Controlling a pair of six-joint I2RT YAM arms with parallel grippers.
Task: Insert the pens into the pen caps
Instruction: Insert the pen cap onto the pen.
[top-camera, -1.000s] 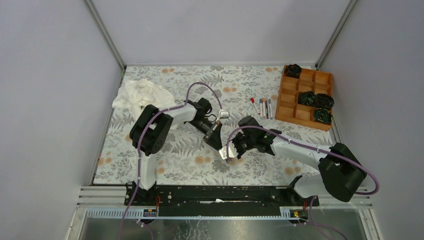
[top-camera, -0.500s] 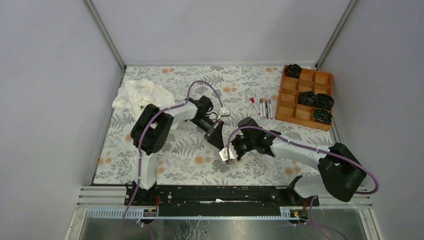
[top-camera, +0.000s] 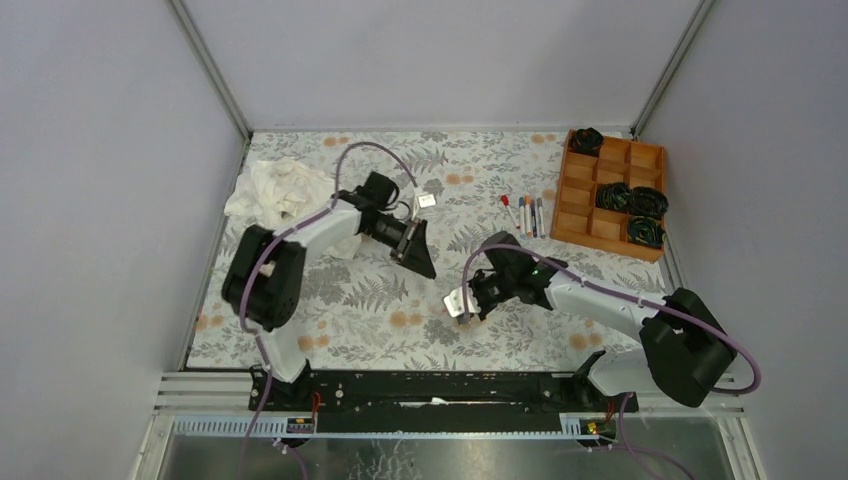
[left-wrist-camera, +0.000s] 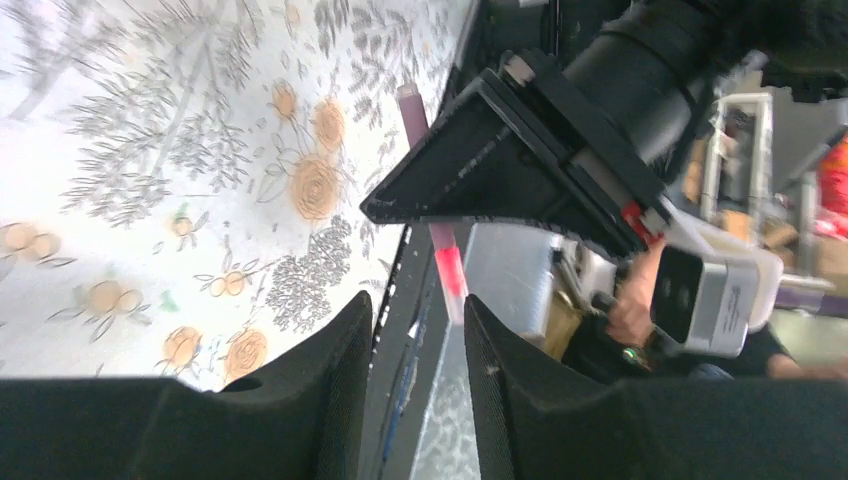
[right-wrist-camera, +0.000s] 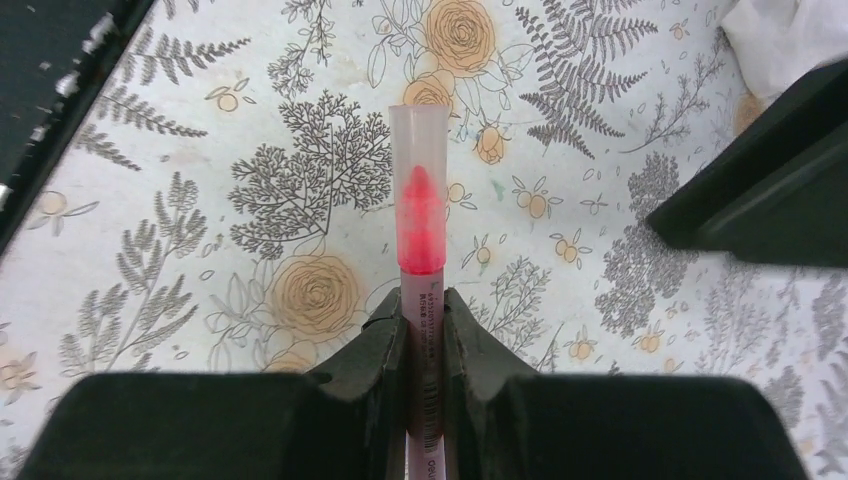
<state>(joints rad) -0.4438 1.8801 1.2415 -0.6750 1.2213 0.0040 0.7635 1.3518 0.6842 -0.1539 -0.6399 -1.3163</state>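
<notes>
My right gripper (right-wrist-camera: 422, 305) is shut on a pinkish-red pen (right-wrist-camera: 421, 215). The pen's pink tip sits inside a clear cap and points out over the floral mat. In the top view the right gripper (top-camera: 468, 300) hovers near the middle of the mat. My left gripper (top-camera: 424, 262) is up and to its left, apart from the pen. In the left wrist view the left gripper (left-wrist-camera: 415, 380) is open with nothing between its fingers. The pen (left-wrist-camera: 448, 270) and the right gripper (left-wrist-camera: 500, 170) show beyond it. Several more pens (top-camera: 525, 213) lie in a row at the back right.
A wooden compartment tray (top-camera: 590, 195) with black coiled items stands at the right edge. A crumpled white cloth (top-camera: 280, 190) lies at the back left. The black rail (top-camera: 430, 385) runs along the near edge.
My left gripper has pulled back up and to the left, away from the pen's tip. My right gripper still holds the pen and has barely moved.
</notes>
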